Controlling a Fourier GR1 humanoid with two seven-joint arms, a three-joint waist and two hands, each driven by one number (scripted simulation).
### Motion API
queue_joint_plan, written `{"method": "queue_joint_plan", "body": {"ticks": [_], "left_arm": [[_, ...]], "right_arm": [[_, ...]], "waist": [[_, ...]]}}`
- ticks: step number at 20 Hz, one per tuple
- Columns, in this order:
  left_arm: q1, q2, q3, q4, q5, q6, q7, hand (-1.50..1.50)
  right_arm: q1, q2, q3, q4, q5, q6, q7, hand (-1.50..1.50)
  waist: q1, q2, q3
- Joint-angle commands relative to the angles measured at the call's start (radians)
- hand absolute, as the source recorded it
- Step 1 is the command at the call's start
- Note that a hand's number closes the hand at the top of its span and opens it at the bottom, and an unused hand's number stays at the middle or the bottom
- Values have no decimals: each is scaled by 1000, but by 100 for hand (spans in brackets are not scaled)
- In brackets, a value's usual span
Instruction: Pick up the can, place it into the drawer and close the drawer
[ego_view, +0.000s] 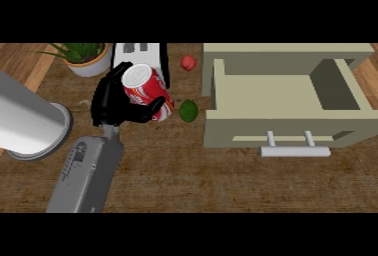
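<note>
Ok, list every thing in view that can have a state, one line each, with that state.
can: held, lifted and tilted, in the hand.
left hand: fingers curled round the can.
drawer: pulled open, nothing inside.
drawer handle: untouched.
potted plant: upright.
green fruit: lying on the counter beside the drawer.
red fruit: lying on the counter.
right hand: not in view.

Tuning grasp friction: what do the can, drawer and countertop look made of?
Red-and-white cylindrical can, held in the left robot hand: likely painted metal, silvery top rim. Open beige box drawer: matte, uniform colour, maybe painted wood; pale bar handle looks metal. Brown countertop: wood grain.
</note>
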Motion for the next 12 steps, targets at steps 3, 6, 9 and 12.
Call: {"method": "queue_joint_plan", "body": {"ticks": [3, 6, 9, 12], "left_arm": [[-73, -2, -157, -149, -12, 233, 143, 150], [-216, -2, -71, -87, -65, 197, 230, 150], [-246, -2, -96, -68, -50, 224, 236, 150], [-290, -2, -135, -12, -36, 269, 215, 150]], "right_arm": [[19, 5, 71, -58, 37, -53, -3, -150], [-26, -38, -12, -45, -40, -33, 64, -150], [-18, -29, -35, 5, -43, 6, 29, -150], [-33, 3, -7, 62, 39, 25, -39, -150]], "waist": [[-10, 2, 0], [-11, 4, 0], [-12, 4, 0], [-14, 5, 0]]}}
